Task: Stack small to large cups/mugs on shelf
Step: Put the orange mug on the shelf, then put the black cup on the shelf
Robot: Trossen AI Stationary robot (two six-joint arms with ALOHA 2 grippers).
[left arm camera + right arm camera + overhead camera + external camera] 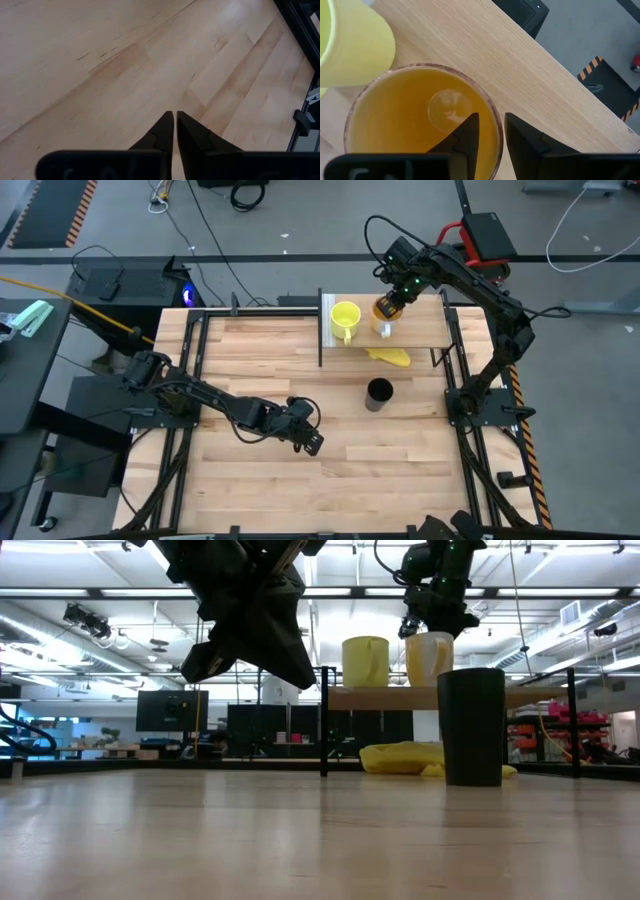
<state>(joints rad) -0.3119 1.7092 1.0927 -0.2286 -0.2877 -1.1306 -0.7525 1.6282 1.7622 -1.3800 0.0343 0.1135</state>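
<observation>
The pale shelf point(425, 322) stands at the table's far side. On it the small yellow mug point(345, 316) stands upright, its handle toward the near side. Right beside it is the orange mug point(386, 312), cream outside in the low view point(430, 660), with my right gripper point(492, 117) open astride its rim from above. The black cup point(379, 393) stands upright on the tabletop, nearer than the shelf. My left gripper point(175, 114) hovers shut over bare planks near the table's middle point(310, 440). My right gripper has let go of the orange mug, its open fingers still astride the rim point(496, 131) on the side away from the yellow mug point(355, 40). One finger point(465, 137) is inside the mug and one point(522, 142) outside. The fingers point down from above. The mug stands upright with its base on the shelf board point(380, 697).
A flat yellow lump point(390, 356) lies on the table under the shelf's near edge, between shelf and black cup point(472, 725). Thin black posts point(324, 720) carry the shelf. Black frame rails run along the table's left and right sides. Bare planks lie toward the near edge.
</observation>
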